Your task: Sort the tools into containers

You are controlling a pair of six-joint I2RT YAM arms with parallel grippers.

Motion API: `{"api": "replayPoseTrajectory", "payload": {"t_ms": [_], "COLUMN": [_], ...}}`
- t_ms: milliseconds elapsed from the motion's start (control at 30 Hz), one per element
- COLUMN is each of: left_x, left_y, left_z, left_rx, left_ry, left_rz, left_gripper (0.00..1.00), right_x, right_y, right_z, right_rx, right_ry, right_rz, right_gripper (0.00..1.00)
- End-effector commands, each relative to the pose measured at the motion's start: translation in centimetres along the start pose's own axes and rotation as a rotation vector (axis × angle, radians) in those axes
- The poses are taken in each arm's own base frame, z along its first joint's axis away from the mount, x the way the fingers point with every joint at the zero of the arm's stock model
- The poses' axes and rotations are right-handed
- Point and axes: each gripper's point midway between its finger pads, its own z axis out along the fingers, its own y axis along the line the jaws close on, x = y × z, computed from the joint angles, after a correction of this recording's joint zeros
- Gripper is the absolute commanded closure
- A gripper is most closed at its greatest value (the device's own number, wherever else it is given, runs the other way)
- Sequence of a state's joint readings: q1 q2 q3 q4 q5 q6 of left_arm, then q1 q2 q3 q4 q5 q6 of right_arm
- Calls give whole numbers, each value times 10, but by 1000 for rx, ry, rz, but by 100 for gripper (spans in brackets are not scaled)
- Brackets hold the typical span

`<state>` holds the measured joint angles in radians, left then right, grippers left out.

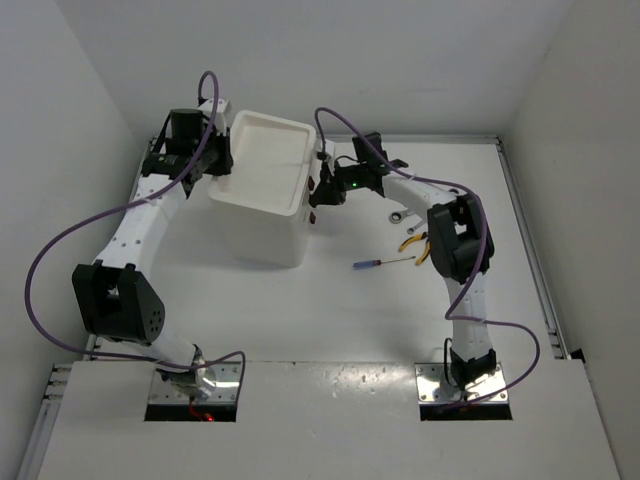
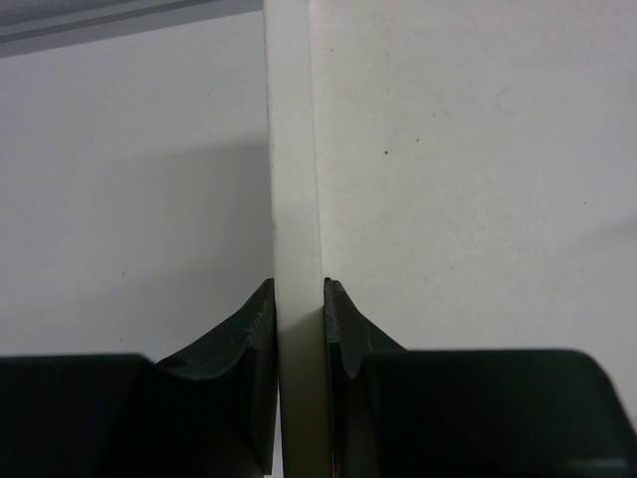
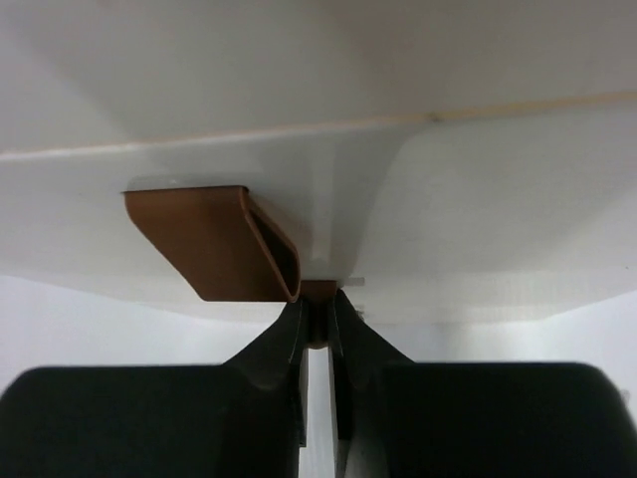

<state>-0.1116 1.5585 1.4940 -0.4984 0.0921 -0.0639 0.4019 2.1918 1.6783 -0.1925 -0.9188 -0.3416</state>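
The white cabinet (image 1: 262,200) stands mid-table with its tray-shaped top facing up. My left gripper (image 1: 216,166) is shut on the tray's left rim; in the left wrist view the white rim (image 2: 295,179) runs between the fingers of that gripper (image 2: 299,299). My right gripper (image 1: 318,192) is at the cabinet's right face, closing on a small red-brown drawer handle (image 3: 318,292), just below another handle (image 3: 214,244). On the table to the right lie a silver wrench (image 1: 399,215), yellow-handled pliers (image 1: 414,243) and the thin screwdriver (image 1: 380,264). The green-handled pliers are not visible; the second wrench is partly visible beside the first.
The tools lie close under my right arm's elbow (image 1: 455,235). White walls (image 1: 560,100) enclose the table at the back and on both sides. Purple cables (image 1: 60,250) loop off both arms.
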Motion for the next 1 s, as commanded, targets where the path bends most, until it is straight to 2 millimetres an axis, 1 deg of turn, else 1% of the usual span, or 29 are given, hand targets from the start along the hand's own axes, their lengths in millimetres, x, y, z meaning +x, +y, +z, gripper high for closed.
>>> {"api": "replayPoseTrajectory", "payload": {"t_ms": [0,33,67,100,133,167,200,233,267,300,333,367,400,467,500,533,567,600,633,667,733,767,800,833,867,900,933,967], "left_x": [67,71,69,69,69,65,65,65,63,65,65,63,64,62,62,59,59,59,59,59,57,54,54,52,52,52,52,52], "left_y": [-18,-19,-19,-19,-15,-16,-16,-16,-16,-16,-16,-14,-13,-13,-11,-12,-10,-10,-5,-5,-2,1,1,1,1,1,4,4], "left_z": [16,17,18,18,17,14,14,14,15,13,13,14,12,13,13,11,11,11,11,11,12,9,9,9,9,9,9,9], "left_rx": [98,97,97,97,90,88,88,88,87,86,86,72,61,61,47,47,35,35,18,18,4,-4,-4,-4,-4,-4,-12,-12], "left_ry": [218,227,218,218,218,208,207,207,199,201,201,191,193,182,182,173,173,173,172,172,163,153,153,144,144,144,143,143], "left_rz": [-15,-27,-26,-26,-32,-41,-41,-41,-50,-60,-60,-68,-76,-75,-86,-85,-93,-93,-107,-107,-105,-120,-120,-128,-128,-128,-143,-143], "left_gripper": [95,96,96,98,100,100,100,100,100,100,100,100,100,100,100,100,100,100,100,100,100,100,100,100,100,100,100,100], "right_x": [-40,-36,-34,-40,-39,-37,-40,-30,-29,-34,-27,-24,-21,-15,-15,-4,-6,-9,1,2,7,12,10,13,13,15,22,17], "right_y": [-15,-13,-13,-12,-11,-8,-6,-5,-6,-1,-1,-1,4,2,4,4,6,4,4,7,5,8,8,8,8,7,7,7], "right_z": [4,5,5,2,-5,-6,-9,-13,-18,-24,-29,-35,-38,-50,-51,-55,-57,-65,-69,-70,-82,-81,-87,-92,-93,-97,-101,-103], "right_rx": [62,59,57,60,60,57,57,57,66,66,74,79,75,93,92,88,90,103,98,97,114,109,112,120,120,129,134,137], "right_ry": [-84,-78,-73,-80,-78,-70,-69,-54,-53,-53,-45,-37,-29,-22,-20,-11,-14,-14,-5,-4,3,11,3,7,7,8,16,11], "right_rz": [-110,-101,-103,-113,-114,-117,-130,-117,-140,-140,-135,-143,-141,-129,-137,-119,-123,-129,-114,-112,-117,-101,-101,-97,-96,-103,-82,-90], "right_gripper": [94,95,95,97,99,99,100,100,100,100,100,100,100,100,100,100,100,100,100,100,100,100,100,100,100,100,100,100]}}
